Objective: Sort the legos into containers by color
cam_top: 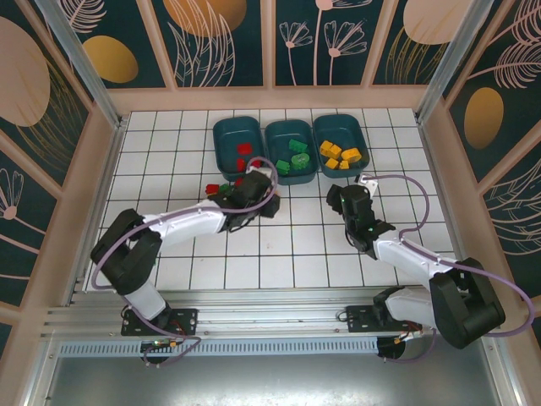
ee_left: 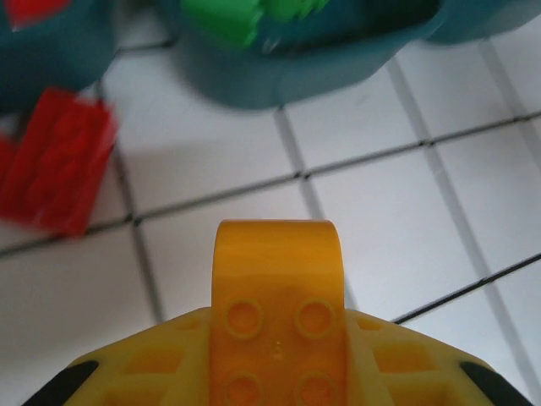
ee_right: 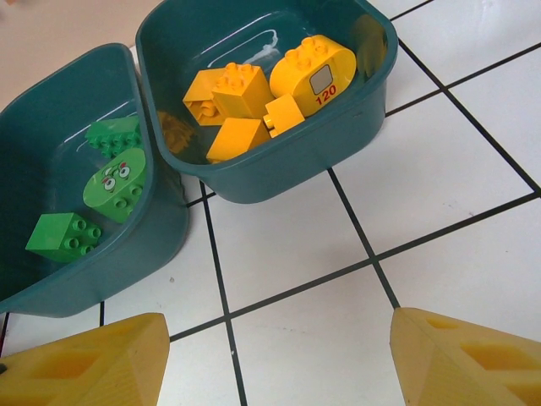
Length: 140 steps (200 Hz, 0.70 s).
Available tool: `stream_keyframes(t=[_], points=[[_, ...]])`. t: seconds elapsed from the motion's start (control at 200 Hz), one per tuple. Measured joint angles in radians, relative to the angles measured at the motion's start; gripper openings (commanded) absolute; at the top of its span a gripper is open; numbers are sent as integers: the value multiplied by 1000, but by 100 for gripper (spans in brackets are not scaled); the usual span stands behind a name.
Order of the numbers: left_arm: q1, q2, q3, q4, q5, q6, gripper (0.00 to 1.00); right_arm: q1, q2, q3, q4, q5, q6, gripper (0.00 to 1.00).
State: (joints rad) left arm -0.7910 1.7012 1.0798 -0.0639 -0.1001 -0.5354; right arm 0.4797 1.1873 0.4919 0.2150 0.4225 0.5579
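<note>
The left gripper (ee_left: 279, 372) is closed narrowly on a yellow-orange brick (ee_left: 277, 271), studs facing the wrist camera and its rounded end poking out past the fingers. In the top view this gripper sits just at 6 o'clock of the gap between the red tub (cam_top: 237, 127) and the green tub (ee_left: 287, 80). The yellow tub (ee_right: 279, 178), where this brick belongs, lies at about 2 o'clock from it. The right gripper (ee_right: 277, 342) stands wide with nothing between its fingers, parked at 6 o'clock of the yellow tub.

The step in hand looks like the carry to the yellow tub. To do it well:

- Lift before moving sideways. The green tub's near wall is close at 12 o'clock, and a low sweep would likely clip it.
- Travel toward 2 o'clock, over the green tub's near corner, staying on the 12 o'clock side of the right gripper so the 2 arms do not meet.
- Stop over the middle of the yellow tub, which already holds several yellow bricks, and open low so the brick does not bounce out.
- A loose red brick (ee_left: 59, 161) lies on the tiled table (ee_left: 406, 211) at 10 o'clock in the left wrist view; keep the arm off it.
</note>
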Motion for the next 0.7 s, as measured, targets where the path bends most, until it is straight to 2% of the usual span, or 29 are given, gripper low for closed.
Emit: stream_keyframes(t=[0.14, 0.26, 0.365, 0.475, 0.575, 0.701], points=[[0, 182, 310, -20, 55, 15, 25, -26, 0, -1, 0, -4, 16, 70], [0, 397, 649, -50, 117, 36, 25, -119, -10, -28, 0, -44, 52, 70], [0, 577, 911, -88, 163, 53, 28, -183, -47, -61, -2, -66, 76, 70], [0, 759, 1168, -150, 196, 65, 32, -192, -95, -69, -5, -78, 83, 70], [-1, 883, 1314, -171, 222, 68, 36, -192, -128, -69, -5, -84, 85, 70], [-1, 956, 1352, -172, 223, 64, 44, -192, -145, -69, -5, -92, 85, 71]])
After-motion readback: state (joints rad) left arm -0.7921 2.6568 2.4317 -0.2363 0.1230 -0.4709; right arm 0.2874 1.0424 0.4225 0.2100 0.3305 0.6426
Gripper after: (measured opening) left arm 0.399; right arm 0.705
